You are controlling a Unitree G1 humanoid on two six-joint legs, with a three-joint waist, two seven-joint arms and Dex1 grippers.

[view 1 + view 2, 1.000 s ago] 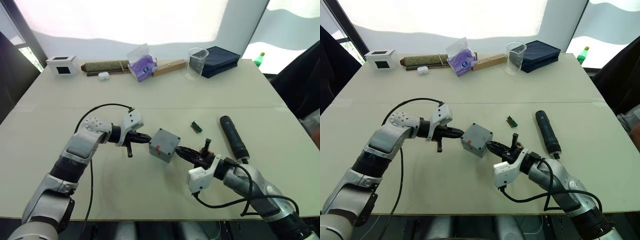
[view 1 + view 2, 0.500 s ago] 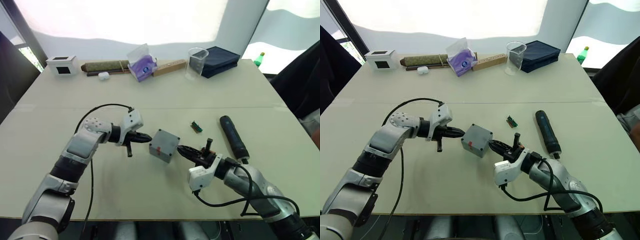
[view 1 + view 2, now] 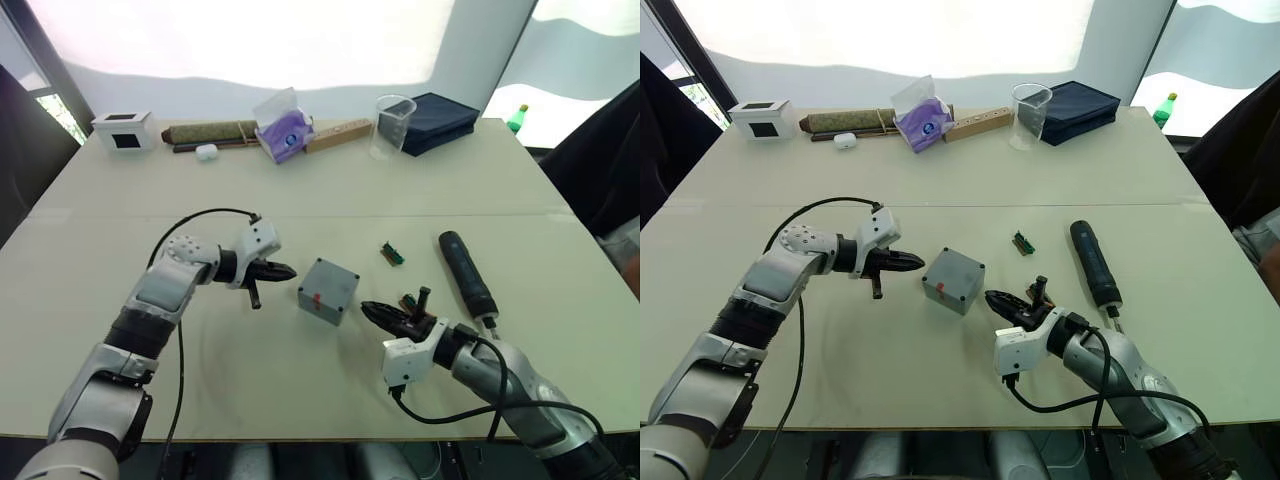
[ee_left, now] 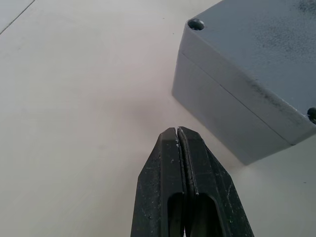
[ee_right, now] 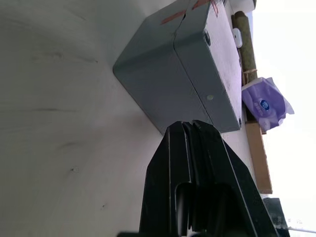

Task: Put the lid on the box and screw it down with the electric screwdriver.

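The grey box [image 3: 328,291] stands mid-table with a small red mark on its near side. The lid [image 4: 256,49] lies on top of it, with corner screw holes showing. My left gripper [image 3: 290,271] is shut and empty, its tip a short gap to the box's left, also seen in the left wrist view [image 4: 177,131]. To the box's right and nearer me, my right gripper [image 3: 368,308] is shut and empty too, clear of the box, as the right wrist view [image 5: 186,126] confirms. The black electric screwdriver [image 3: 465,273] lies flat on the table further right.
A small green-brown strip [image 3: 392,253] lies between the box and the screwdriver. Along the far edge stand a white box with a black window [image 3: 122,130], a purple bag [image 3: 285,128], a wooden block [image 3: 335,132], a clear beaker [image 3: 393,125] and a dark blue case [image 3: 440,120].
Both grippers have drawn back from the box's sides: the left one to the left, the right one toward the near edge. The box has stayed in place.
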